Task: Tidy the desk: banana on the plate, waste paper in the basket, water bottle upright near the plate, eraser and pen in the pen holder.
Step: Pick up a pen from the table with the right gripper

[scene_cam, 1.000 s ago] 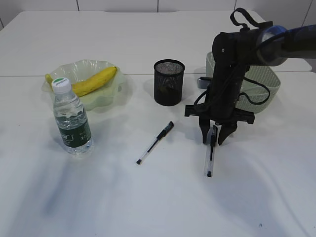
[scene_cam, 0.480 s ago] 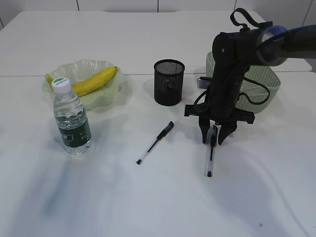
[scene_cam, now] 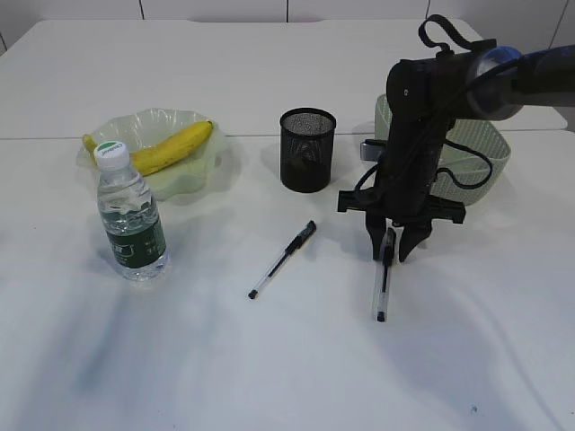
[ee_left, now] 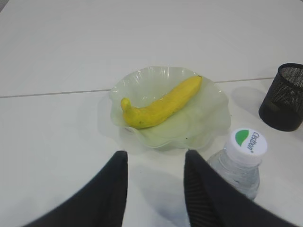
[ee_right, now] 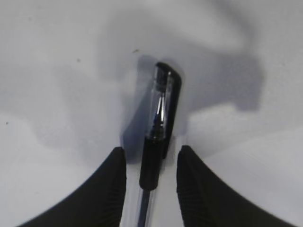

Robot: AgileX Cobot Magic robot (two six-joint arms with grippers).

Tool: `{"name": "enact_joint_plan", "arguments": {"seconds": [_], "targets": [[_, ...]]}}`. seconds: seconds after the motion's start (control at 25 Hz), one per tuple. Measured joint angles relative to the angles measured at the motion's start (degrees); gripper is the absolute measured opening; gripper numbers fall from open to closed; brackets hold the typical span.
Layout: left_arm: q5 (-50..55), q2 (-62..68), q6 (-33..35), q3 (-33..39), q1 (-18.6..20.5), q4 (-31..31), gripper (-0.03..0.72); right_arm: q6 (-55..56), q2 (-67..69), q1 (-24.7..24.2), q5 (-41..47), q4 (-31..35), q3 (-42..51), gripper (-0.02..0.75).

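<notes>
The banana [scene_cam: 171, 148] lies in the pale green plate [scene_cam: 205, 169] at the back left, and the water bottle [scene_cam: 133, 220] stands upright just in front of it. The black mesh pen holder [scene_cam: 307, 151] stands mid-table. One pen [scene_cam: 283, 259] lies in front of the holder. My right gripper [scene_cam: 388, 258] points straight down over a second pen [scene_cam: 382, 292]. Its fingers [ee_right: 116, 179] straddle this pen's black grip [ee_right: 154, 161], open, with a gap on each side. My left gripper [ee_left: 155, 153] hovers open and empty before the plate [ee_left: 208, 118]. Eraser and waste paper are out of view.
The sage-green basket [scene_cam: 481, 148] stands behind the right arm, partly hidden by it. A seam between two tabletops [scene_cam: 54, 137] runs across behind the plate. In the left wrist view the bottle cap [ee_left: 250, 142] sits just right of the right finger.
The right gripper has stayed at about the same height over the pen and its jaws stand slightly narrower. Pens, bottle, banana and left gripper have not moved.
</notes>
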Motion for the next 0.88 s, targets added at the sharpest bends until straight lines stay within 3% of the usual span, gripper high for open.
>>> {"name": "enact_joint_plan", "arguments": {"seconds": [0.88], "targets": [[0.0, 0.0, 0.0, 0.0, 0.0, 0.0, 0.276, 0.2, 0.0, 0.0, -0.2, -1.6, 0.0, 0.266]]}}
